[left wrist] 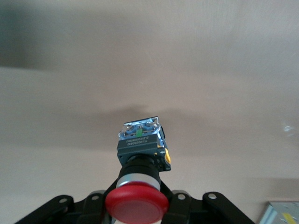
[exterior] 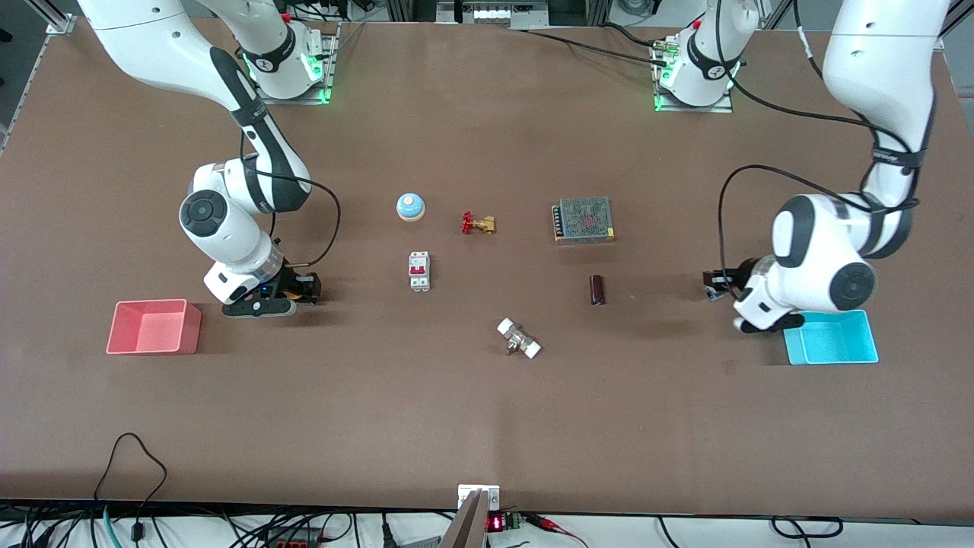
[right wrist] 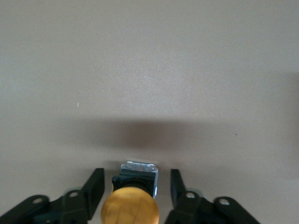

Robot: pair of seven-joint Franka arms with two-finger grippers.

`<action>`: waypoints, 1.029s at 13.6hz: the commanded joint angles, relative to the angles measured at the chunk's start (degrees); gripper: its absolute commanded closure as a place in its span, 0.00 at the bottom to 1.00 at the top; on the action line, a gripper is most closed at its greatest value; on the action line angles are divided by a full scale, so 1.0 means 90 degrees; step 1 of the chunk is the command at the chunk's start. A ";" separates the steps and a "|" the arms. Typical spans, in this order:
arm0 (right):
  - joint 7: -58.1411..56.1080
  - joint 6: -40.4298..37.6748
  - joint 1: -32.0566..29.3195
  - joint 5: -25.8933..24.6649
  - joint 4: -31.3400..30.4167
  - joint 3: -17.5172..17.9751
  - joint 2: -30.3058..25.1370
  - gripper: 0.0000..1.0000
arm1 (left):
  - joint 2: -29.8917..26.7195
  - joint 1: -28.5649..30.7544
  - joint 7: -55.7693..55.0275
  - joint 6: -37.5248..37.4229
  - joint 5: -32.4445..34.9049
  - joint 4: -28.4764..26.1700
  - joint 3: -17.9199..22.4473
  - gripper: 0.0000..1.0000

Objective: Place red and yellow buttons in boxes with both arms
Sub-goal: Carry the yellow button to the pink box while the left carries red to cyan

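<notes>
Gripping the red button (left wrist: 137, 205) between its closed fingers, the left tool (exterior: 715, 288) hangs above the counter (exterior: 487, 426) beside the cyan box (exterior: 831, 339), at the left arm's end. At the right arm's end, the right tool (exterior: 308, 287) sits low beside the pink box (exterior: 152, 327), with the yellow button (right wrist: 130, 210) between its fingers (right wrist: 93, 189), which stand slightly apart from the body and are not clamped on it.
</notes>
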 commanded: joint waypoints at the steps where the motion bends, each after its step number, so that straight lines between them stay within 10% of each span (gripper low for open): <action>1: -0.0093 0.0038 -0.0051 -0.0065 -0.0130 0.0038 -0.0098 0.52 | -0.0014 0.0334 0.0010 -0.1134 -0.0074 0.1290 0.0034 0.75; 9: -0.0394 -0.0214 -0.0099 -0.0055 0.0054 0.0028 -0.0186 0.77 | 0.0659 0.1310 0.0447 -0.1245 0.0130 0.2669 0.0034 0.74; 14: -0.1642 -0.3083 -0.0742 0.0139 0.1527 -0.0040 -0.1074 0.78 | 0.1246 0.1790 0.1592 -0.0982 0.0297 0.3169 0.0034 0.74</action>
